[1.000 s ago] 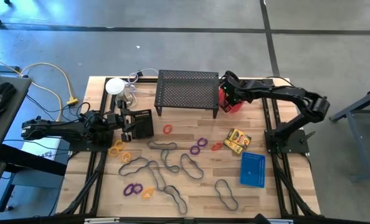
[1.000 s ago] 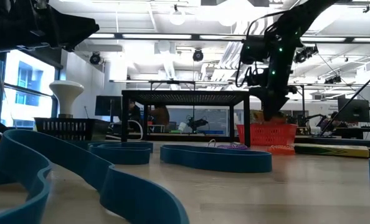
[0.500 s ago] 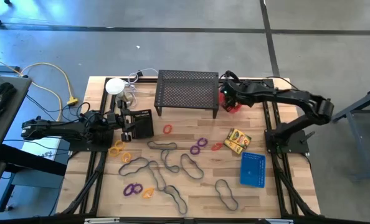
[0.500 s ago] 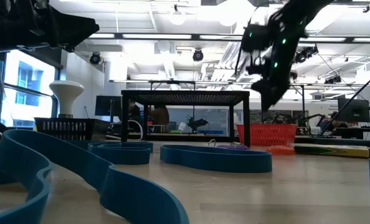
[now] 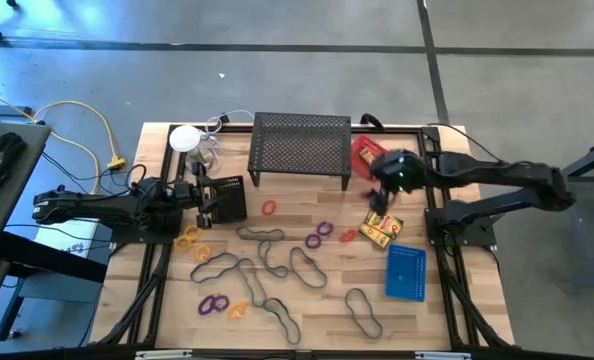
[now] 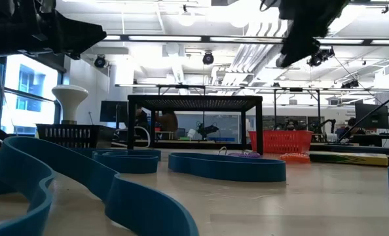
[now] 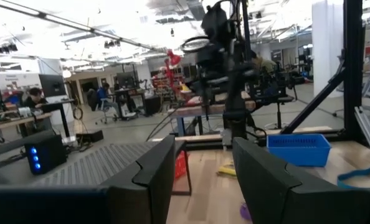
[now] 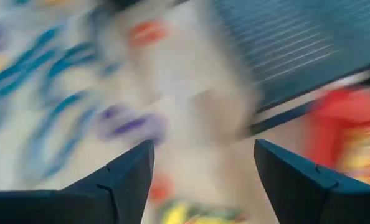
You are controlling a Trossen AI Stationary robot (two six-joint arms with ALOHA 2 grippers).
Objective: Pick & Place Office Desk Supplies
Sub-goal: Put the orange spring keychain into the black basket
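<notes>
While the right gripper (image 5: 382, 188) hangs in the middle right of the overhead picture, its fingers spread wide with nothing between them, most of the clutter lies nearer the front edge of the table (image 5: 447, 318). Closest, along the bottom of the frame, sprawl the blue loops (image 5: 362, 313), with a few purple rings (image 5: 213, 303) and orange rings (image 5: 238, 311) at lower left. One step farther, at lower right, sits the blue tray (image 5: 406, 272), and just above it the yellow box (image 5: 381, 227), right under the empty gripper. That looks like the risk to me: the arm seems to be swinging fast, since its own camera shows only a smear, and if it drops crooked a finger could land on the box's edge and shove it against the blue tray or off toward the small red ring (image 5: 347, 236) beside it. Beyond, the red tray (image 5: 365, 153) stands at the upper middle, just beside the black metal stand (image 5: 300, 145), close enough that a careless sweep back could clip either. Far to the left of the frame the left gripper (image 5: 209, 201) waits by the black tray (image 5: 228, 200), fingers parted and, as far as I can tell, holding nothing; the white-topped glass thing (image 5: 185, 139) stands behind it.
</notes>
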